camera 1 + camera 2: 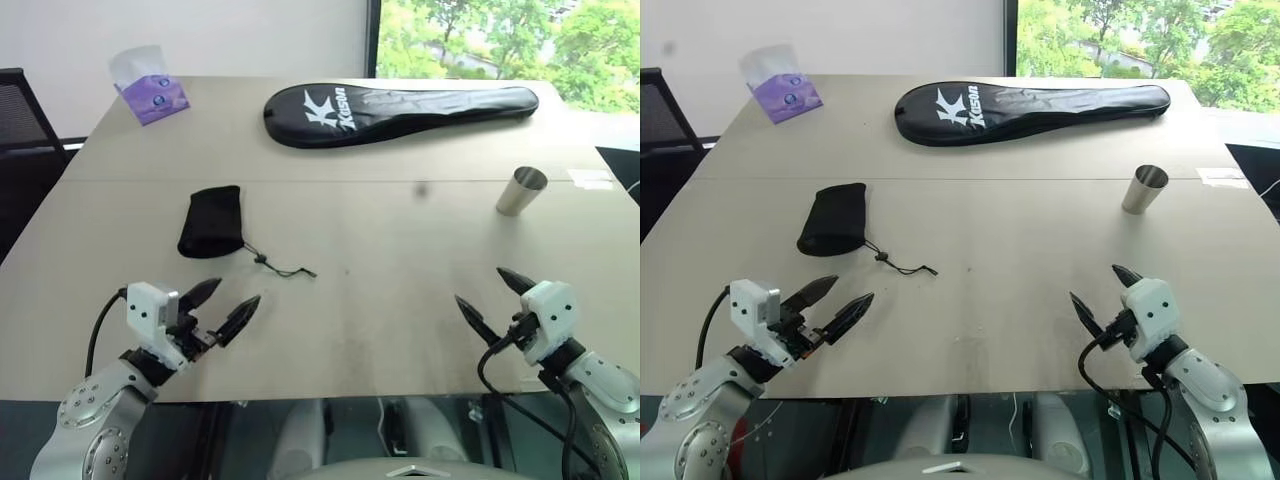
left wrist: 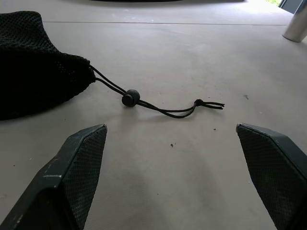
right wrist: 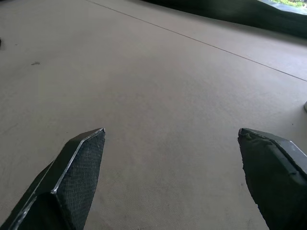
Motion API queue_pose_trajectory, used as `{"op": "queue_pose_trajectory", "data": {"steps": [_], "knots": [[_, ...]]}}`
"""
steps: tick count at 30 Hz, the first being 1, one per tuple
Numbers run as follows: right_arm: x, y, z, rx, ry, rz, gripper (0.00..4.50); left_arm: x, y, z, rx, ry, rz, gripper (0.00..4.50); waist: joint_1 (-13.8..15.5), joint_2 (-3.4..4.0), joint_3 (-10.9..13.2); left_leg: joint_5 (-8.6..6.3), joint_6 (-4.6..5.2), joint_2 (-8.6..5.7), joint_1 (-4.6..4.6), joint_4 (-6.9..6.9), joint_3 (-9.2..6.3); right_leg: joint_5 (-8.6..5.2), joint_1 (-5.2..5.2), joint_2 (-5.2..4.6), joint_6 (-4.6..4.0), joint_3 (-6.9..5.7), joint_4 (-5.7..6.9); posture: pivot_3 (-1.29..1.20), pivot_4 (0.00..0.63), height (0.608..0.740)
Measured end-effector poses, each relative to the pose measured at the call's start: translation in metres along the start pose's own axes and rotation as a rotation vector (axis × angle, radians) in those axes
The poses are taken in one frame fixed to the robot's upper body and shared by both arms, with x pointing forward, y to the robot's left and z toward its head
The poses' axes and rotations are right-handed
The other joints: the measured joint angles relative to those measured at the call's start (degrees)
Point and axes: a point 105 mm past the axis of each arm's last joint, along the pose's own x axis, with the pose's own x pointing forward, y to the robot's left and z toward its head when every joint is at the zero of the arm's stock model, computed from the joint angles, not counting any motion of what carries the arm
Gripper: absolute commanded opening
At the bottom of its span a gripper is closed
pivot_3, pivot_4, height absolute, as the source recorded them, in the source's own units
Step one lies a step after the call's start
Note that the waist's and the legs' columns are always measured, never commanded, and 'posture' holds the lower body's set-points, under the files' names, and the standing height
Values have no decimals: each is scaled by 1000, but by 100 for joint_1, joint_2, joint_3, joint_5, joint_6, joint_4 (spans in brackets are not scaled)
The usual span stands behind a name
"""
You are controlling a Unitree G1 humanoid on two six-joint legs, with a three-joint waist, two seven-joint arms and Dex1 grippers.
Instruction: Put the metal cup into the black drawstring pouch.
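Note:
The metal cup (image 1: pixel 521 191) stands upright on the right side of the table, well beyond my right gripper. Left of centre lies the black drawstring pouch (image 1: pixel 211 221), flat, with its cord and toggle (image 1: pixel 263 260) trailing to the right; the pouch (image 2: pixel 33 67) and toggle (image 2: pixel 130 97) also appear in the left wrist view. My left gripper (image 1: pixel 222 306) hovers open near the front edge, just short of the pouch, nothing between its fingers. Near the front right, my right gripper (image 1: pixel 496 298) is open and empty above bare tabletop.
A long black racket cover (image 1: pixel 400 110) with white lettering lies across the far side of the table. A purple tissue pack (image 1: pixel 151 92) sits at the far left corner. A black chair (image 1: pixel 22 130) stands off the left edge.

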Motion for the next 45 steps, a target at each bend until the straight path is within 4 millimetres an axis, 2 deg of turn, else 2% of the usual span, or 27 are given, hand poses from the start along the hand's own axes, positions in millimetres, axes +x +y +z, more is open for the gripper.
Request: {"op": "queue_pose_trajectory", "data": {"steps": [3, 6, 8, 12, 14, 15, 16, 19, 20, 21, 23, 24, 28, 34, 41, 42, 45], "knots": [[6, 2, 9, 2, -40, 38, 4500, 9, 8, 3, 18, -11, 24, 4461, 6, 3, 0, 0, 0, -2, 1, 3, 0, 0, 0, 2, 1, 0, 3, 0, 150, 740], [23, 15, 42, -37, -181, 142, 4500, 25, 20, 18, 75, -55, 68, 4461, 3, -1, -2, 0, 0, 5, 1, 29, -5, 2, 1, 42, 0, 1, 26, 0, 150, 740], [25, 27, 62, -92, -280, 208, 4500, 29, 24, 27, 100, -77, 92, 4461, -6, -5, -4, -1, 0, 6, 0, 28, 0, 2, 0, 39, 0, 8, 26, 0, 150, 740], [25, 46, 66, -87, -306, 352, 4500, 27, 32, 24, 134, -41, 158, 4461, -11, -5, -2, -3, 0, 5, -5, 28, -1, 2, -3, 28, 0, 7, 26, 0, 150, 740], [24, 57, 75, -102, -333, 472, 4500, 25, 44, 31, 237, -14, 237, 4461, -6, -7, -2, -2, 0, 6, -2, 24, -8, 2, -1, 13, -1, -1, 27, 0, 150, 740], [24, 62, 78, -102, -345, 524, 4500, 23, 52, 37, 351, 2, 304, 4461, -3, -7, -2, -3, 0, 6, 0, 22, -8, 2, -1, 11, -1, -2, 28, 0, 150, 740], [23, 67, 79, -112, -347, 580, 4500, 21, 62, 42, 500, 54, 364, 4461, 8, -8, -1, -2, 0, 3, 0, 22, -10, 2, -1, 12, -1, -5, 29, 0, 150, 740], [22, 71, 80, -115, -353, 630, 4500, 17, 75, 52, 716, 116, 469, 4461, 17, -7, -1, -2, 1, -1, 0, 21, -6, 3, -1, 5, -1, -3, 28, 0, 150, 740], [23, 71, 79, -113, -352, 640, 4500, 16, 81, 57, 856, 154, 545, 4461, 17, -8, -1, -3, 3, -5, -2, 21, -3, 3, -1, -1, 0, -2, 25, 0, 150, 740], [24, 70, 79, -114, -353, 642, 4500, 16, 83, 58, 961, 189, 587, 4461, 11, -9, -1, -5, 6, -5, -2, 22, 0, 3, -1, -7, 0, -2, 25, 0, 150, 740], [25, 70, 78, -114, -351, 643, 4500, 17, 83, 58, 1014, 208, 599, 4461, 9, -10, -2, -5, 6, -4, -2, 21, -1, 3, -2, -8, 0, -4, 26, 0, 150, 740], [26, 69, 76, -109, -346, 639, 4500, 23, 81, 58, 1117, 245, 590, 4461, 13, -9, -1, -5, 5, -2, -2, 19, -7, 3, -3, -7, 0, -12, 29, 0, 150, 740], [28, 70, 76, -108, -350, 629, 4500, 32, 78, 60, 1210, 272, 562, 4461, 11, -9, -1, -5, 5, -1, -2, 18, -7, 3, -4, -8, -1, -13, 32, 0, 150, 740], [26, 72, 69, -96, -322, 608, 4500, 47, 72, 53, 1230, 295, 491, 4461, 4, -8, -1, -5, 5, -4, -3, 18, -4, 3, -5, -18, 0, -16, 33, 0, 150, 740], [23, 74, 71, -98, -326, 591, 4500, 63, 74, 51, 1245, 343, 437, 4461, 4, -9, -1, -5, 5, -6, -4, 20, -3, 3, -9, -15, 0, -17, 41, 0, 150, 740], [23, 74, 71, -97, -326, 589, 4500, 64, 74, 53, 1248, 342, 438, 4237, 1, -9, -1, -5, 5, -6, -4, 20, -3, 3, -9, -15, 0, -16, 41, 0, 150, 740], [24, 73, 71, -97, -324, 579, 4500, 67, 73, 53, 1267, 361, 404, 3150, 1, -9, -1, -5, 5, -6, -3, 20, -2, 3, -11, -15, 0, -16, 47, 0, 150, 740]]}}
